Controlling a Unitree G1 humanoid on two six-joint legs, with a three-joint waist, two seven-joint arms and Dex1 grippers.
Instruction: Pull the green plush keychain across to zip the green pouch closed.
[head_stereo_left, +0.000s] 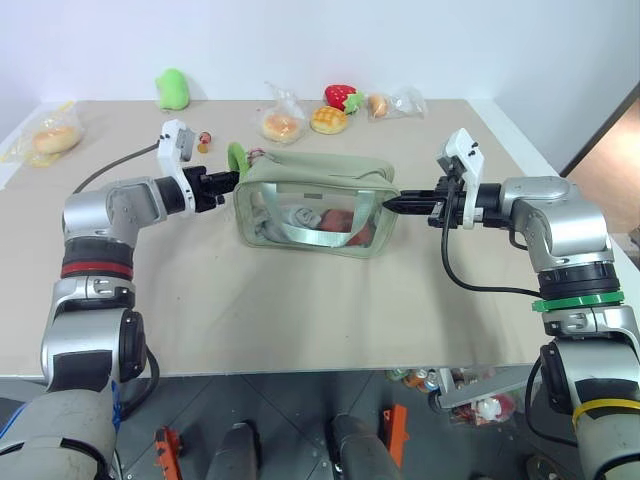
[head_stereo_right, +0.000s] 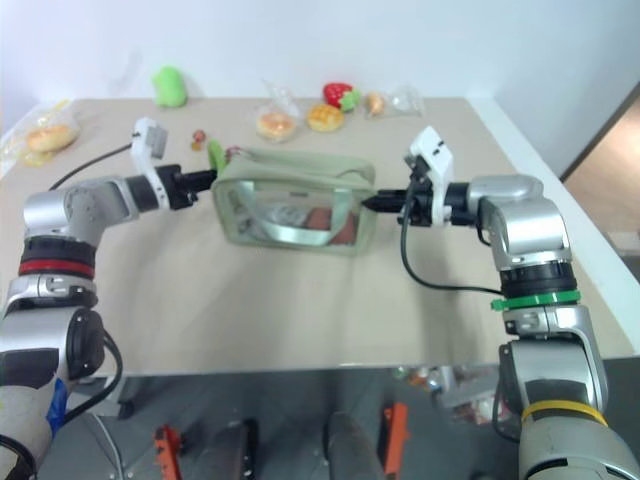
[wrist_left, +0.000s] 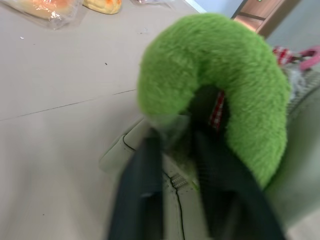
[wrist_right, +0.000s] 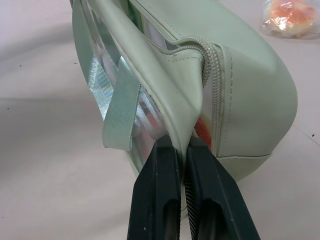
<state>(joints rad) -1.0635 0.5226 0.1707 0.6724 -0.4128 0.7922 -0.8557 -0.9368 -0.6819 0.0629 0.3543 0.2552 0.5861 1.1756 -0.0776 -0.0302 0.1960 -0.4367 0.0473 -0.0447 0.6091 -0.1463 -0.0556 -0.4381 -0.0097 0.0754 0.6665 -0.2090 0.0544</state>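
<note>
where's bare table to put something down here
The widest free patch is the table's near half, between the green pouch and the front edge. Crowded along the far edge: bagged breads, strawberry toy, oval green plush.

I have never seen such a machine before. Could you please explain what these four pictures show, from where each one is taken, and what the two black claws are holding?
This is a humanoid robot with two arms, each ending in a gripper of two black fingers. Two pictures come from cameras in its head, looking down over a table. The other two come from cameras on the wrists, looking along the fingers.

In the middle stands the green pouch. The right gripper is shut on the pouch's end, pinching its fabric edge. The left gripper is at the opposite end, closed at the green plush keychain, a ring-shaped charm at the zipper.

Further back lie bagged breads, a toy strawberry and a plain green plush.
</note>
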